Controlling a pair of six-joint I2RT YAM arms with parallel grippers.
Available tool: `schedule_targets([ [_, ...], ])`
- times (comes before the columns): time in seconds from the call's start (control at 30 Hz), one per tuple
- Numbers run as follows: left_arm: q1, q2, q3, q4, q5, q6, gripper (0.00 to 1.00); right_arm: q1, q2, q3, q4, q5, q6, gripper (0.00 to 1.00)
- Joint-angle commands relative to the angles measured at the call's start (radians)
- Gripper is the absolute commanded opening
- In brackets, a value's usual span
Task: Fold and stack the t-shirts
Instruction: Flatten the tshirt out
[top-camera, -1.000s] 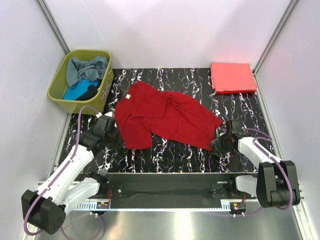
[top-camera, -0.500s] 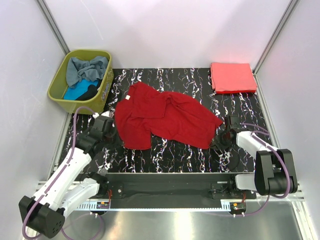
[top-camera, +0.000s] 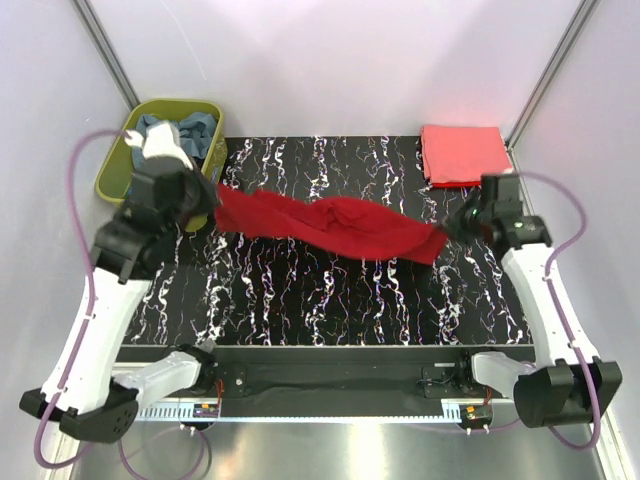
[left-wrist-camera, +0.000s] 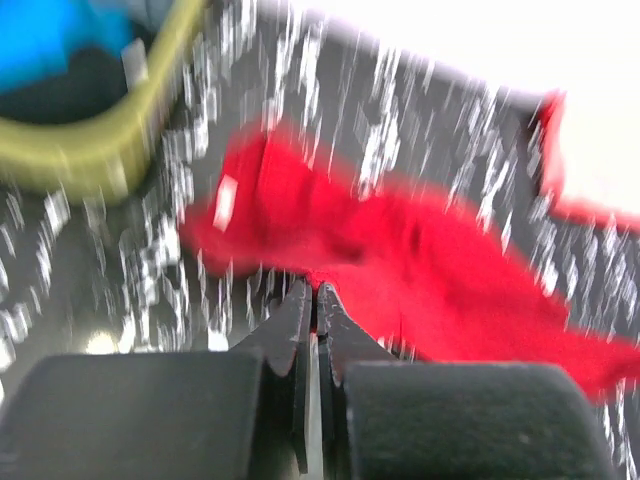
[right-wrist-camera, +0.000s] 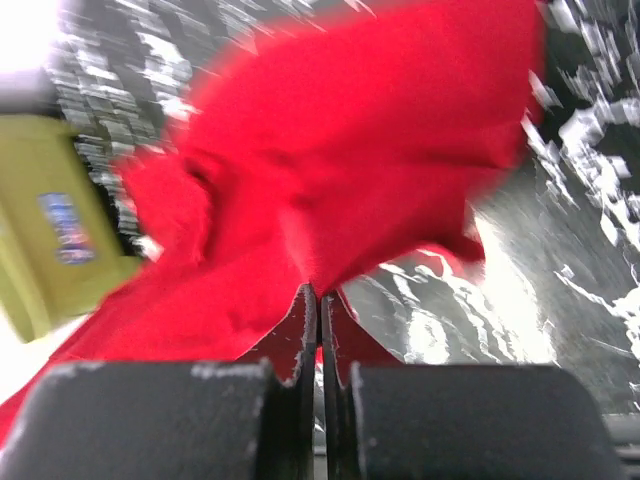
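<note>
The dark red t-shirt (top-camera: 330, 225) hangs stretched in a band above the black marbled table (top-camera: 300, 300), held at both ends. My left gripper (top-camera: 205, 200) is shut on its left end, near the basket; in the left wrist view the cloth (left-wrist-camera: 400, 250) runs from the closed tips (left-wrist-camera: 315, 292). My right gripper (top-camera: 452, 228) is shut on its right end; the right wrist view shows the cloth (right-wrist-camera: 350, 160) pinched at the tips (right-wrist-camera: 320, 292). A folded coral-pink t-shirt (top-camera: 464, 154) lies at the back right corner. Grey-blue (top-camera: 172, 136), turquoise (top-camera: 148, 183) and black shirts sit in the basket.
The olive-green plastic basket (top-camera: 115, 172) stands off the table's back left corner, right beside my left gripper; it also shows in the left wrist view (left-wrist-camera: 90, 150). White walls with metal posts enclose the table on three sides.
Both grippers have risen from the table and pulled apart, lifting the dark red t-shirt from lying loosely spread out into a taut band. The left arm swung up toward the basket.
</note>
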Motion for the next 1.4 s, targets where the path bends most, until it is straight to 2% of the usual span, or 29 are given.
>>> schedule_targets([
  [0.0,0.004,0.065,0.209,0.075,-0.141,0.150,0.00,-0.003,-0.009,0.228,-0.153,0.057,-0.092,0.00],
  [0.03,0.005,0.091,0.305,0.086,-0.144,0.193,0.00,-0.003,-0.009,0.280,-0.175,0.065,-0.105,0.00],
  [0.17,0.005,0.137,0.534,0.161,-0.122,0.293,0.00,-0.005,-0.037,0.578,-0.278,0.097,-0.207,0.00],
  [0.23,0.004,0.142,0.640,0.204,-0.032,0.371,0.00,-0.003,-0.057,0.661,-0.328,0.106,-0.239,0.00],
  [0.33,0.002,0.119,0.728,0.297,0.091,0.419,0.00,-0.003,-0.100,0.805,-0.388,0.109,-0.290,0.00],
  [0.47,0.004,0.052,0.751,0.469,0.220,0.430,0.00,-0.005,-0.164,0.959,-0.443,0.076,-0.318,0.00],
  [0.57,0.004,0.003,0.754,0.560,0.290,0.391,0.00,-0.005,-0.245,1.008,-0.495,0.057,-0.303,0.00],
  [0.7,0.002,-0.005,0.785,0.598,0.347,0.335,0.00,-0.005,-0.317,1.022,-0.600,0.069,-0.226,0.00],
  [0.87,-0.027,0.038,0.825,0.620,0.320,0.347,0.00,-0.003,-0.339,0.999,-0.675,0.069,-0.119,0.00],
  [1.0,-0.030,0.130,0.785,0.611,0.307,0.357,0.00,-0.003,-0.262,0.948,-0.733,0.108,-0.100,0.00],
  [1.07,-0.030,0.160,0.696,0.621,0.307,0.367,0.00,-0.003,-0.201,0.881,-0.736,0.158,-0.106,0.00],
  [1.13,-0.030,0.196,0.543,0.673,0.277,0.382,0.00,-0.003,-0.158,0.783,-0.721,0.207,-0.118,0.00],
  [1.2,-0.030,0.231,0.355,0.742,0.267,0.393,0.00,-0.003,-0.083,0.718,-0.664,0.224,-0.137,0.00],
  [1.33,-0.030,0.389,0.172,0.857,0.257,0.437,0.00,-0.008,0.034,0.495,-0.488,0.305,-0.186,0.00],
  [1.37,-0.028,0.429,0.150,0.883,0.251,0.445,0.00,-0.014,0.084,0.456,-0.389,0.313,-0.201,0.00],
])
